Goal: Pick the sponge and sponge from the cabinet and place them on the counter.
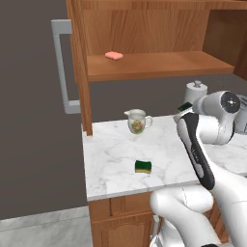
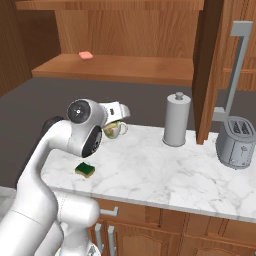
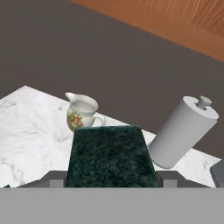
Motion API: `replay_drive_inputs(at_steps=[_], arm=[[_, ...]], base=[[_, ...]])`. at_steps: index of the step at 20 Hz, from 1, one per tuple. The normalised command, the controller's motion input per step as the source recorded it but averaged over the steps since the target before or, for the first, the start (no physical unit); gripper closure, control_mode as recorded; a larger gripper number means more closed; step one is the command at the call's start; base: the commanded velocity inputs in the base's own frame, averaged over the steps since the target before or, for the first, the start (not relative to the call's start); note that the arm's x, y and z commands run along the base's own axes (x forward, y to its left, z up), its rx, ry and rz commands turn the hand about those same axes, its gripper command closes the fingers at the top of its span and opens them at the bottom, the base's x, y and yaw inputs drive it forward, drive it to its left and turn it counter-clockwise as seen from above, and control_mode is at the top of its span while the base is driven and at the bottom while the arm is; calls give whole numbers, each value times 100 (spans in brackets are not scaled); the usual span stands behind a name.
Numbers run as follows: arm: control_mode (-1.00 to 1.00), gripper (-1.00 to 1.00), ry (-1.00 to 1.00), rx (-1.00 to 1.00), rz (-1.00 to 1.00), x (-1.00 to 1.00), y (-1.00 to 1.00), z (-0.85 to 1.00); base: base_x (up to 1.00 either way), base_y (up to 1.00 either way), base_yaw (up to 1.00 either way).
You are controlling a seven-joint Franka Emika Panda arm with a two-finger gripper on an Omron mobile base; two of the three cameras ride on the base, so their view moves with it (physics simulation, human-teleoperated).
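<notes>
1. Jaws are clamped on the second sponge (image 3: pixel 109 155), one on each short side. Its dark green top faces the hand camera, and the fingertips (image 3: pixel 56 179) just show at its edges.
2. This sponge is in the gripper (image 1: pixel 185 108), above the counter (image 1: pixel 111 154) and below the cabinet (image 1: pixel 154 65) shelf. It is not yet set down.
3. The first sponge (image 1: pixel 143 166) already lies flat near the counter's front edge, green side up. Judged from this, one placement is done and one remains.
4. Lower the held sponge onto bare marble. Keep it level, so the yellow underside lands flat.
5. Choose a spot apart from the jug (image 1: pixel 137 120) and the paper roll (image 2: pixel 176 120); both stand ahead of the gripper in the hand view. A descent too far forward could knock either one.
6. Open the jaws only once the sponge rests on the marble. It is soft and light, so an early release could let it tumble or bounce.
7. Withdraw straight up, clear of the shelf.
8. The pink block (image 1: pixel 114 56) on the shelf is not a task item; leave it there.
</notes>
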Motion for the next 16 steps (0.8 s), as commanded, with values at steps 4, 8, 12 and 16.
replay_drive_inputs(at_steps=[4, 8, 12, 16], arm=[[-100, 100, 2, -2, 0, -5, 1, -48], [-100, 100, 6, 0, 0, 0, 0, -46], [-100, 100, 8, -1, 0, 0, 0, -49], [-100, 100, 8, -2, 0, 1, 0, -38]], base=[[0, 0, 0], [0, 0, 0], [0, 0, 0], [0, 0, 0]])
